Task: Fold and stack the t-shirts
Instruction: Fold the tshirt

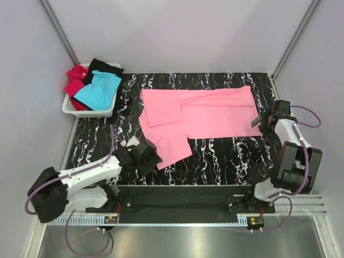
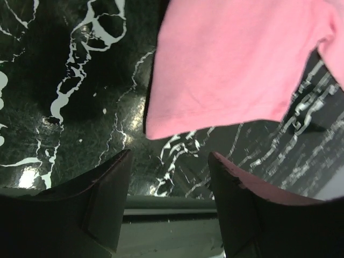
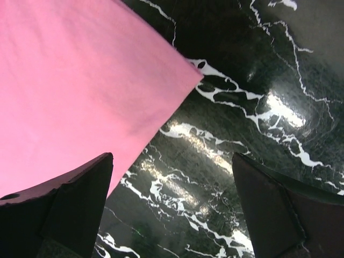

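Left gripper point(image 2: 169, 158), right gripper point(image 3: 172, 161): spread wide, nothing gripped.
White plastic basket point(image 1: 90, 112): three are held, a red cloth t-shirt point(image 1: 75, 84), black t-shirt point(image 1: 100, 65) and turquoise t-shirt point(image 1: 100, 90).
Black marbled table point(image 1: 226, 156): one pink cloth t-shirt point(image 1: 212, 113).

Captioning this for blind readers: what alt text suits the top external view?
A pink t-shirt lies partly folded on a black marbled table, left gripper at its near corner, right gripper at its right edge. Turquoise, red and black shirts fill a white basket far left.
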`<state>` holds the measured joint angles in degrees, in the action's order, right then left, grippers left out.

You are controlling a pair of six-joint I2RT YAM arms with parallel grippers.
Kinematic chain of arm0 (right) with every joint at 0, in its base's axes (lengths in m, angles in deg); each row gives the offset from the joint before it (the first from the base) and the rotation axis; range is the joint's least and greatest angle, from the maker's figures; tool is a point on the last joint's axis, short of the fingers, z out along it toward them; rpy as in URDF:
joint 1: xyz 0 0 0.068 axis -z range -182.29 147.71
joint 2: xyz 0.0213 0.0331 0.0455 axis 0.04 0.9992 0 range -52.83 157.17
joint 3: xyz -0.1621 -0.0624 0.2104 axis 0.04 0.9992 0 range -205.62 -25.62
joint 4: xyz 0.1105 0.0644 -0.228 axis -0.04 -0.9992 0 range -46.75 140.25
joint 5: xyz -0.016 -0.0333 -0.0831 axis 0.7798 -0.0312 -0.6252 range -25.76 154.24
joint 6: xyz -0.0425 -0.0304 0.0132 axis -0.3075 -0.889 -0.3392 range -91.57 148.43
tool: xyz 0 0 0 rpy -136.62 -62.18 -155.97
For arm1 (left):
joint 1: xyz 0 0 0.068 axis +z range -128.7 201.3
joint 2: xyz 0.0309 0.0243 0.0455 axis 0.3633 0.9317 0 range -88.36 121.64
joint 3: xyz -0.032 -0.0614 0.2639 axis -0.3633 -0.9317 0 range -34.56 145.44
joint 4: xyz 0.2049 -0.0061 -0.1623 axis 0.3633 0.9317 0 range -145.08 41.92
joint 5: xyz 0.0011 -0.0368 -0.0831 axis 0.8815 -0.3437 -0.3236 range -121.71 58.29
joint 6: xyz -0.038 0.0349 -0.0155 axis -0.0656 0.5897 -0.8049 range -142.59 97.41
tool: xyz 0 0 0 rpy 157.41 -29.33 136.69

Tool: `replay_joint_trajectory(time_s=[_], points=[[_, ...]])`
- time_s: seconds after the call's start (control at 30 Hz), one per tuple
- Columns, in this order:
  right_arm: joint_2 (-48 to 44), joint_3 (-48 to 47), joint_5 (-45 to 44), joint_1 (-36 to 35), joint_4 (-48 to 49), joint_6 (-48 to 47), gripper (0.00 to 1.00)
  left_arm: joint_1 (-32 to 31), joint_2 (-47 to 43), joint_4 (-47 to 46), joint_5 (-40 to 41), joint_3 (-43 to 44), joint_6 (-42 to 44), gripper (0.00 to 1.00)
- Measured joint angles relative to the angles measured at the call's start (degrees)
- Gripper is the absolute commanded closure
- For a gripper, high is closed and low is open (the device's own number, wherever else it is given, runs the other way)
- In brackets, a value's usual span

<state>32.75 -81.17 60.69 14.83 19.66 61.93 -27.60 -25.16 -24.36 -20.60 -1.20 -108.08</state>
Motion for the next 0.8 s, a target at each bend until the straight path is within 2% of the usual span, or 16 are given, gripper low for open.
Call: replay_joint_trajectory(time_s=[0.2, 0.5, 0.73, 0.8], points=[[1.6, -0.1, 0.0, 2.6, 1.3, 0.1, 0.0, -4.1, 10.0, -0.4, 2.6, 1.7, -4.2, 0.42], [1.6, -0.1, 0.2, 3.7, 2.8, 0.5, 0.0, -5.5, 11.8, -0.5, 4.5, 2.5, -6.5, 0.48], [3.2, 0.0, 0.2, 4.0, 4.3, 0.7, 0.0, -5.5, 13.3, -0.7, 5.2, 3.0, -6.9, 0.57], [4.1, 0.0, 0.2, 4.2, 4.6, 0.9, 0.01, -5.5, 13.9, -0.9, 5.3, 3.3, -7.0, 0.62]])
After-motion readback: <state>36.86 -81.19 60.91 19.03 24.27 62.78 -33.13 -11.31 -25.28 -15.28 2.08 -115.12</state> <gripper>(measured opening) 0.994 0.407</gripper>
